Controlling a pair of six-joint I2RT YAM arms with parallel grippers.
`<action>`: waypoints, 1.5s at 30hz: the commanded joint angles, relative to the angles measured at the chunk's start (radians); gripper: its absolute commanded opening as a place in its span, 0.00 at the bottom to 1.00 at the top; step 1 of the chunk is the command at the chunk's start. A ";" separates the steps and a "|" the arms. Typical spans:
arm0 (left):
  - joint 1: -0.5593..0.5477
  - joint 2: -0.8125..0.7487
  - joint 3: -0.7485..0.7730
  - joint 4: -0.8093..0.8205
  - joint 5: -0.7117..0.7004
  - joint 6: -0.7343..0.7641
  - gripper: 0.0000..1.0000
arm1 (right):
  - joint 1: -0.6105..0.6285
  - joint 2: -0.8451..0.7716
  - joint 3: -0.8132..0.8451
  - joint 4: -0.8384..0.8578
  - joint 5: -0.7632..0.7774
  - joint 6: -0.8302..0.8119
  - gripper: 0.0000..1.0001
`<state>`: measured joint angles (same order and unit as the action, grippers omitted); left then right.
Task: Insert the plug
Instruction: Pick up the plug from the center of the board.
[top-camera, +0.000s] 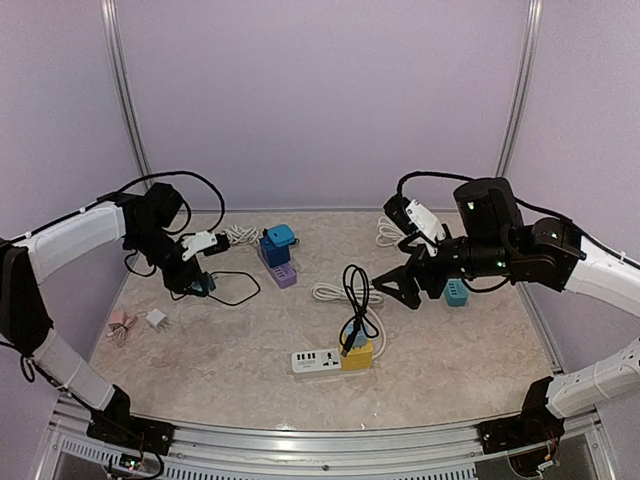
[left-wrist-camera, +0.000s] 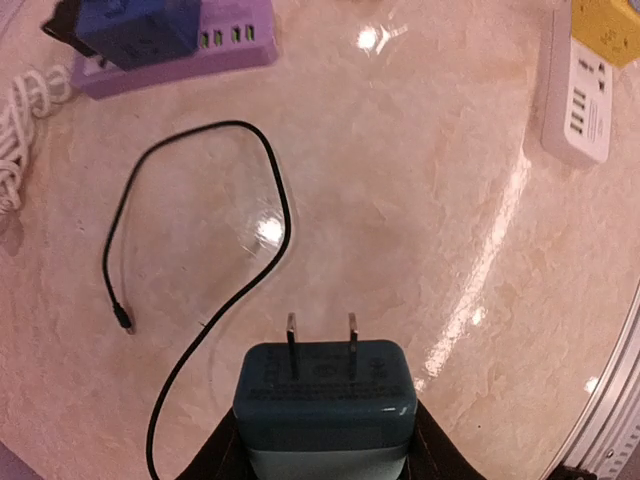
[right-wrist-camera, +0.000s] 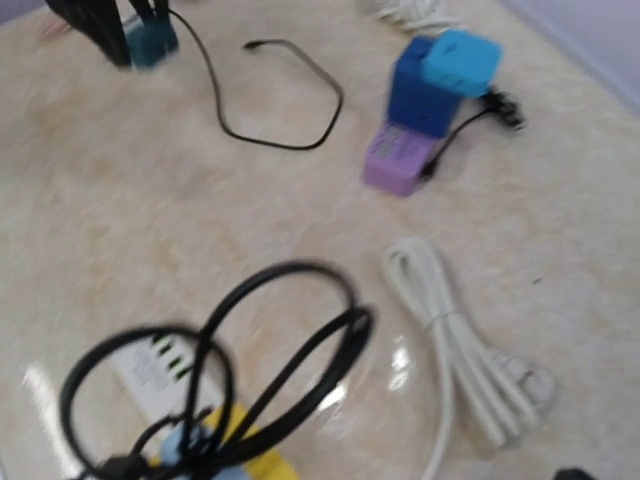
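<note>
The plug (top-camera: 207, 286), a teal two-pin block, is at the left of the worktop (top-camera: 460, 350) in the top view, clamped in our left end effector (top-camera: 197, 282), well apart from the white power strip (top-camera: 318, 361); our right end effector (top-camera: 392, 290) hangs wide open, empty. From the left wrist, its pins (left-wrist-camera: 352, 345) jut bare, in no socket. From the right wrist, the strip lies blurred under a black cable (right-wrist-camera: 300, 270): we judge grasping done, carrying and inserting left.
</note>
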<state>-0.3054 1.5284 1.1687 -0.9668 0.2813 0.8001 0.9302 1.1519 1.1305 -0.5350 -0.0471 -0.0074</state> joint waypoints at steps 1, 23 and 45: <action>0.090 -0.125 0.222 -0.102 0.273 -0.168 0.00 | 0.007 -0.011 0.052 0.088 0.128 0.088 1.00; 0.074 -0.241 0.307 0.586 0.571 -1.303 0.00 | 0.287 0.797 0.593 1.042 0.564 0.047 0.92; 0.002 -0.205 0.238 0.692 0.556 -1.368 0.00 | 0.301 1.020 0.796 1.169 0.651 -0.035 0.79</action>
<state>-0.2905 1.3190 1.4155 -0.3412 0.8219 -0.5369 1.2201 2.1277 1.9091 0.6468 0.5812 0.0166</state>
